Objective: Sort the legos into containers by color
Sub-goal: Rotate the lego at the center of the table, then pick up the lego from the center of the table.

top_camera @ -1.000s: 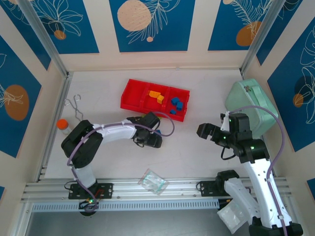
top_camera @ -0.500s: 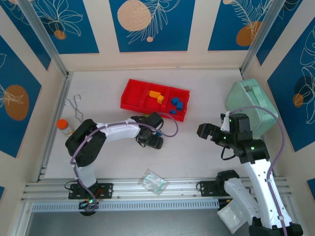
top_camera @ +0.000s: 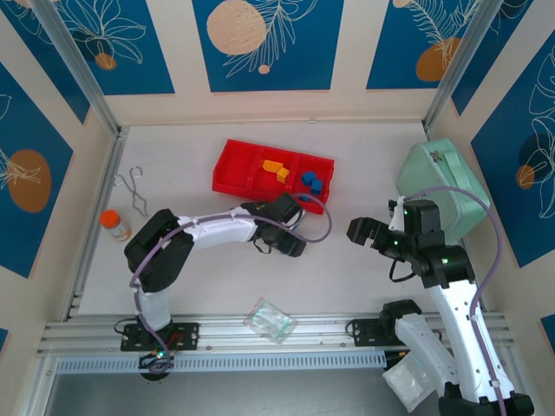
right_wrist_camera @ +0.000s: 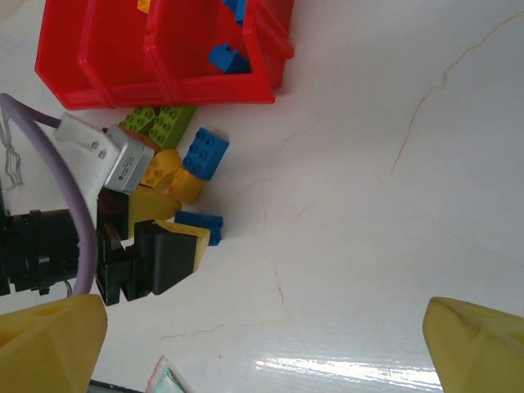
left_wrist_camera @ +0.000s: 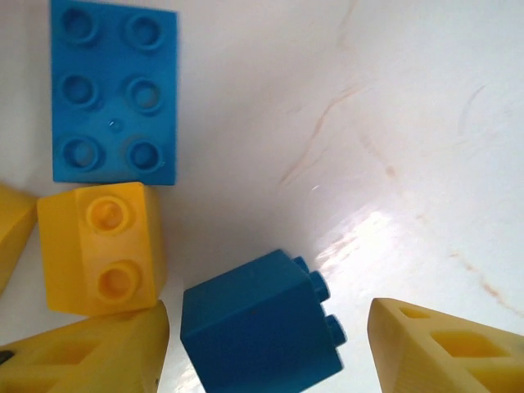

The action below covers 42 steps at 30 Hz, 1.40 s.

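In the left-wrist view my left jaws stand open astride a small blue brick [left_wrist_camera: 258,327] at bottom centre, with nothing gripped yet. One fingertip [left_wrist_camera: 98,352] at lower left is nearly against it, and the other is well clear at lower right.

The trouble sits on the left of that frame. A yellow brick [left_wrist_camera: 102,246] lies just beside the blue one, with a six-stud blue brick [left_wrist_camera: 110,90] above it at upper left. If I close as I stand, I judge the near fingertip may catch the yellow corner and shove or pinch both. The small blue brick also lies tipped on its side, studs toward the right — a pad would land on knobs rather than a flat face, and it could twist or squirt out.

All of these are hard, glossy moulded plastic, square-edged with round studs. The table [left_wrist_camera: 426,123] is smooth, white and shiny with faint brownish streaks, so bricks should slide readily.

From above, the red tray [top_camera: 232,189] lies at upper centre — low-walled, with three compartments. Orange-yellow bricks [top_camera: 275,167] are in the middle one and blue bricks [top_camera: 310,181] in the right. Lime green bricks [right_wrist_camera: 155,123] lie on the table just beside its wall. Farther right, my right jaws hang wide open, holding nothing, well apart from the pile.
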### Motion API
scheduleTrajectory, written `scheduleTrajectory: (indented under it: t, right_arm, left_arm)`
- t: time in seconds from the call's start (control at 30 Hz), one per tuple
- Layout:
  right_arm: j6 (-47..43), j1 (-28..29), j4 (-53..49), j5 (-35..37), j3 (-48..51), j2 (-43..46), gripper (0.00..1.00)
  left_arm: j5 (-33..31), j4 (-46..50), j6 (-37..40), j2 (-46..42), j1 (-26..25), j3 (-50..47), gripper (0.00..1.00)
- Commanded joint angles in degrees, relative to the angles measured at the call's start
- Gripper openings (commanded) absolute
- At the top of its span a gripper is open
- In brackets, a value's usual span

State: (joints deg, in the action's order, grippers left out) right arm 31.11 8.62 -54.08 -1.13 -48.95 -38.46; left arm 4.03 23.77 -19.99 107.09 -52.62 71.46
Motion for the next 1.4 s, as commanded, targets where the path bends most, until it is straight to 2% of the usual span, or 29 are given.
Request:
scheduleTrajectory:
  t: [0.0, 0.43, 0.6, 0.83, 1.0, 1.17, 1.27, 1.37]
  right_arm:
    - [0.14, 0.32, -0.42, -0.68, 0.4, 0.16, 0.99]
    - [0.18, 0.93, -0.45, -0.28, 0.48, -0.04, 0.99]
    - [0.15, 1.2, -0.41, -0.15, 0.46, -0.15, 0.99]
    - [0.25, 1.48, -0.5, 0.11, 0.41, -0.13, 0.99]
    - [0.18, 1.55, -0.52, 0.25, 0.41, -0.04, 0.99]
    - [0.3, 1.57, -0.5, 0.6, 0.42, 0.14, 0.99]
    - [0.37, 1.52, -0.4, 0.6, 0.47, 0.16, 0.99]
    - [0.39, 1.51, -0.35, 0.61, 0.52, 0.17, 0.99]
  left_arm:
    - [0.04, -0.33, 2.5, 1.1, -0.64, 1.58, 0.65]
    - [-2.81, 0.78, 0.67, 3.11, -1.65, 1.0, 0.65]
    - [-3.61, 0.84, -0.99, 4.57, -1.96, 1.22, 0.51]
    - [-4.01, 1.01, -2.41, 4.03, -2.05, 1.15, 0.41]
    - [-5.31, 1.71, -3.58, 0.73, -2.18, 0.5, 0.35]
    - [-8.87, 2.42, -4.25, -7.06, -2.11, 0.1, 0.33]
    - [-12.6, 4.65, -2.57, -10.58, -2.05, 3.26, 0.33]
    - [-16.64, 7.75, 1.26, -10.57, -1.35, 9.37, 0.33]
